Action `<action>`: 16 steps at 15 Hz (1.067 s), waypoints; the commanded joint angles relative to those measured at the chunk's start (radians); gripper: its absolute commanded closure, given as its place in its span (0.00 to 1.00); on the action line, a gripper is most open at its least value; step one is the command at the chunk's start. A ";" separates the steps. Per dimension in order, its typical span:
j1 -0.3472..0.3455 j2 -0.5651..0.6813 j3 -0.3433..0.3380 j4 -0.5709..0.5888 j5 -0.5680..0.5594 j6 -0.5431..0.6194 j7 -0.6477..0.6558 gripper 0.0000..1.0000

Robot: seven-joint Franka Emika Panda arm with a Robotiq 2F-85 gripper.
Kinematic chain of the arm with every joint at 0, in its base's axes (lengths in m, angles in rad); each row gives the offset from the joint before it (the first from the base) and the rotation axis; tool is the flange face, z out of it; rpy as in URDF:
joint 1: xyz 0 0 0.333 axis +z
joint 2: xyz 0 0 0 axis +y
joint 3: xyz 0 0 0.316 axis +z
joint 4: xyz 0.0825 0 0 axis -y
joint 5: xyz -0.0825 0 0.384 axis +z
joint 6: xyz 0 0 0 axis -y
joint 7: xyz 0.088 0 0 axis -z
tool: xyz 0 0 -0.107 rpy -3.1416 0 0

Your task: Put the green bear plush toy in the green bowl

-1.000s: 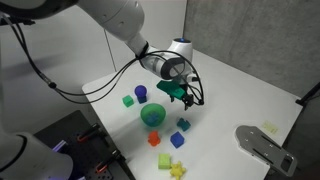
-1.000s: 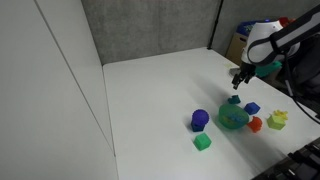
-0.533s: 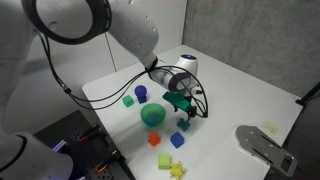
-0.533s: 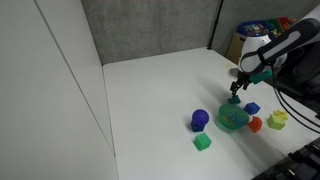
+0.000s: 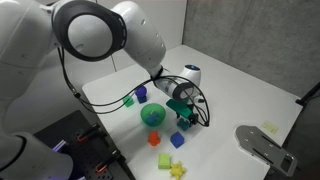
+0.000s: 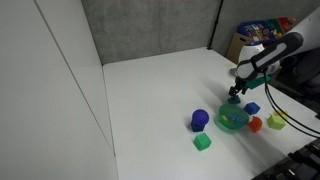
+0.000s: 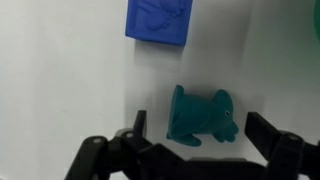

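Observation:
In the wrist view the green bear plush toy [image 7: 203, 112], a small dark teal lump, lies on the white table between my jaws. My gripper [image 7: 198, 124] is open, with one finger on each side of the toy and a gap to both. In both exterior views the gripper [image 5: 181, 110] [image 6: 236, 94] is low over the table right beside the green bowl [image 5: 153, 115] [image 6: 233, 119]. The toy shows just below the gripper in the exterior views. A sliver of the bowl [image 7: 315, 22] shows at the wrist view's right edge.
A blue block [image 7: 158, 20] lies just beyond the toy. A purple ball on a dark blue block [image 5: 141, 94] [image 6: 199, 120] and a bright green cube [image 5: 128, 100] [image 6: 203, 143] stand near the bowl. Red [image 6: 256, 124], yellow [image 6: 276, 120] and blue [image 6: 253, 108] blocks lie close by.
My gripper has moved down and slightly sideways toward the table, ending low beside the bowl. The objects on the table have not moved.

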 commanded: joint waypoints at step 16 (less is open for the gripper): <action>0.022 0.024 -0.004 0.043 0.015 0.047 0.027 0.73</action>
